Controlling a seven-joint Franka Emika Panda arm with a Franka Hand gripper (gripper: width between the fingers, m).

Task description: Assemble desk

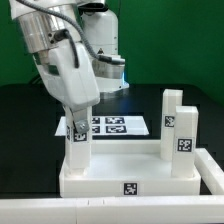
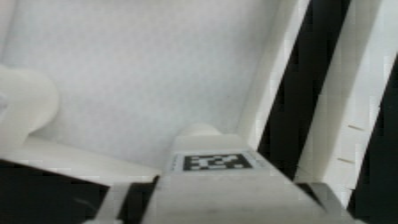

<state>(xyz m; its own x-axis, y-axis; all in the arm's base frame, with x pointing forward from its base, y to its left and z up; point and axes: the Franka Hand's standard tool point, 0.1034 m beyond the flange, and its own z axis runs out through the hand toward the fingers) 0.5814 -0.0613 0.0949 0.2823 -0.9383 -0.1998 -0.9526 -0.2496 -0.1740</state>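
The desk's white tray-like tabletop (image 1: 140,178) lies upside down at the front of the table. Two white square legs (image 1: 168,118) (image 1: 185,132) with marker tags stand upright at its corners on the exterior view's right. A third leg (image 1: 76,145) stands upright at the corner on the exterior view's left, and my gripper (image 1: 77,127) is shut on its upper part from above. In the wrist view this leg (image 2: 217,162) runs between my gripper's (image 2: 217,205) fingers, its tag facing the camera, with the tabletop's inner face (image 2: 160,70) beyond it.
The marker board (image 1: 112,126) lies flat on the black table behind the tabletop. A white rail (image 1: 60,212) runs along the front edge. The robot's white base (image 1: 100,45) stands at the back. A rounded white part (image 2: 18,110) shows at the wrist view's edge.
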